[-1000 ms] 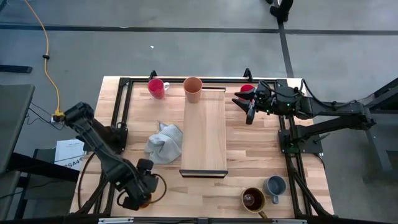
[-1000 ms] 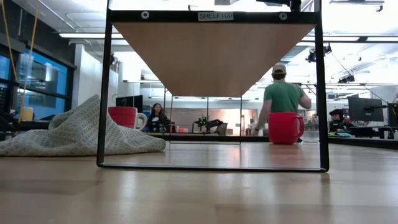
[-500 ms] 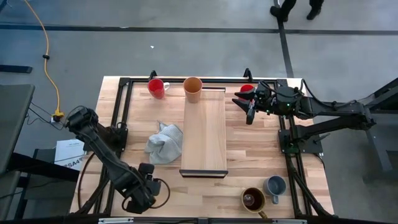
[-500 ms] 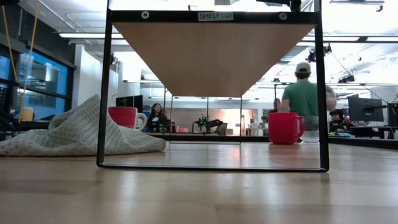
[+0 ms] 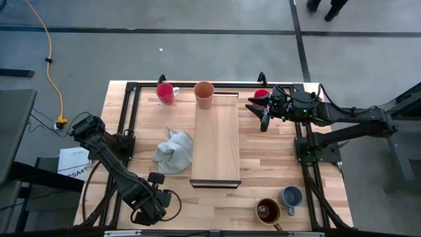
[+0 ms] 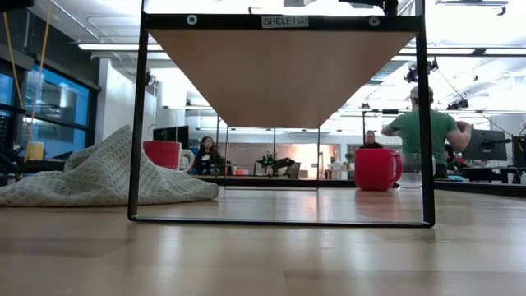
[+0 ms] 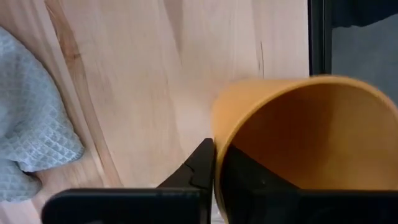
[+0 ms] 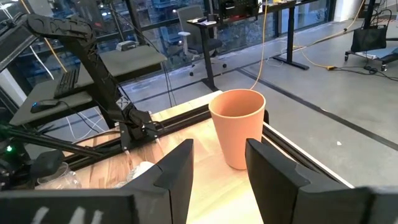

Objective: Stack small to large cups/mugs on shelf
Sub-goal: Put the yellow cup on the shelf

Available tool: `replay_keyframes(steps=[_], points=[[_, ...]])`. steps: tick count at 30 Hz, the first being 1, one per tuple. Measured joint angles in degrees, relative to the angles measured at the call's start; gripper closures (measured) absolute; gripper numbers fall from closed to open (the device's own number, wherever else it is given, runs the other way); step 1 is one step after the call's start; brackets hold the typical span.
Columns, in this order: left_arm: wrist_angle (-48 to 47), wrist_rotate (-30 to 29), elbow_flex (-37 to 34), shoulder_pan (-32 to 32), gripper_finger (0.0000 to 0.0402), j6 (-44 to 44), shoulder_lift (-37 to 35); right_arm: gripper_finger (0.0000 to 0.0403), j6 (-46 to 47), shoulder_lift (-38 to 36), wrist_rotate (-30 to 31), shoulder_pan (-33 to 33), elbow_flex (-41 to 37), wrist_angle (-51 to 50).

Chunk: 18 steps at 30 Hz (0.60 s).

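From above, the left gripper (image 5: 152, 209) sits at the table's (image 5: 276, 164) near corner, well left of the shelf's (image 5: 217, 138) near end, arm folded low. A peach cup (image 5: 204, 94) stands at the shelf's far end, a pink mug (image 5: 165, 93) left of it. The right gripper (image 5: 264, 115) hovers right of the shelf's far end, arm stretched level.

The low view shows the shelf (image 6: 283, 70) overhead and two red mugs (image 6: 167, 154) beyond it.

In the left wrist view, the fingers (image 7: 202, 168) pinch an orange cup's (image 7: 305, 143) rim. Such a thin pinch may let it swing or slip when lifted.

In the right wrist view, the fingers (image 8: 177, 171) are spread, empty, facing the peach cup (image 8: 238, 127); reaching could topple it.
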Motion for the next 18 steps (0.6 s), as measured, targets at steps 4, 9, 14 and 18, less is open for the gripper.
replay_keyframes(steps=[4,9,14,18], points=[[-3.51,-0.01,3.39,0.0,0.0398,2.38,-0.33,0.0265,0.0,0.0,0.0,0.0,0.0,0.0],[-12.58,0.75,11.31,2.12,0.0399,5.56,-3.45,0.0265,-0.02,0.0,0.0,0.0,0.0,0.04],[-23.09,0.66,23.6,9.07,0.0399,8.64,-6.84,0.0265,0.01,0.0,0.0,0.0,0.0,0.04],[-28.12,-1.92,34.67,17.59,0.04,10.46,-7.08,0.0265,1.17,0.0,0.0,0.0,0.0,0.02]])
